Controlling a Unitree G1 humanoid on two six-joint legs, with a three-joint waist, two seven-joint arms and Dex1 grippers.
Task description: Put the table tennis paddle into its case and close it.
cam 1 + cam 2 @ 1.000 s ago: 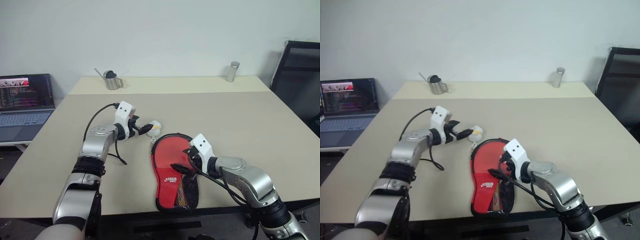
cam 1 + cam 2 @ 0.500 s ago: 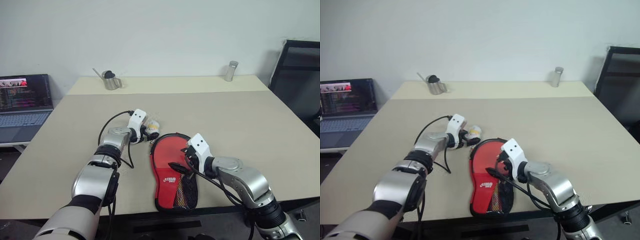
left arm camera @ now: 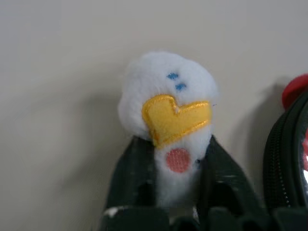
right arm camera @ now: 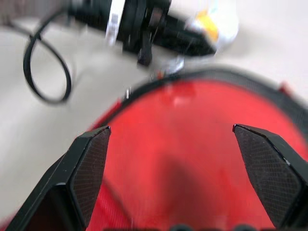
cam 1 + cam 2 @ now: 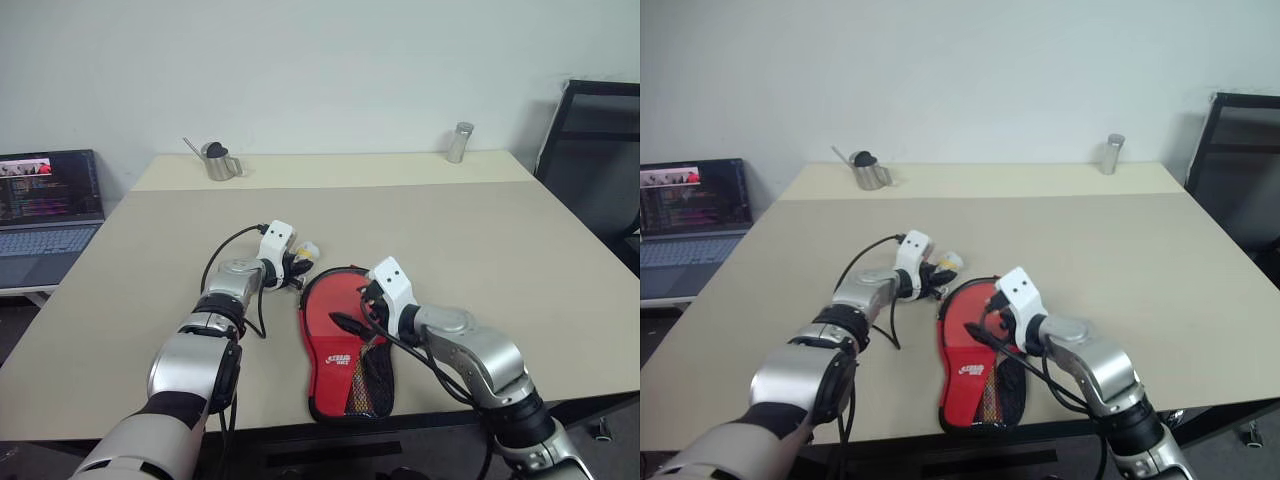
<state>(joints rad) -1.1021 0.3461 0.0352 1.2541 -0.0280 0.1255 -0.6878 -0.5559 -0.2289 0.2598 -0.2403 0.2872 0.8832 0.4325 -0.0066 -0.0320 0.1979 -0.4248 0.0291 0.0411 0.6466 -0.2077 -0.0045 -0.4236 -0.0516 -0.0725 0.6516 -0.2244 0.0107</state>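
Two grippers: left (image 3: 178, 192) pinching plush charm (image 3: 168, 106) beside case (image 5: 345, 340) rim, right (image 4: 185, 168) spread over it

Fluffy plush charm (image 3: 166, 96), fabric case (image 5: 345, 345)

Both arms are mostly silver metal shells with black ribbed joint sections, pretty chunky near the elbows. Each wrist carries a little white boxy block with two dark dots on it, and a thin black cable (image 5: 222, 262) loops out from the left arm (image 5: 205, 330) while another runs along the right arm (image 5: 470, 355). The fingers (image 4: 89, 166) are matte black wedges with a fine textured grip face.
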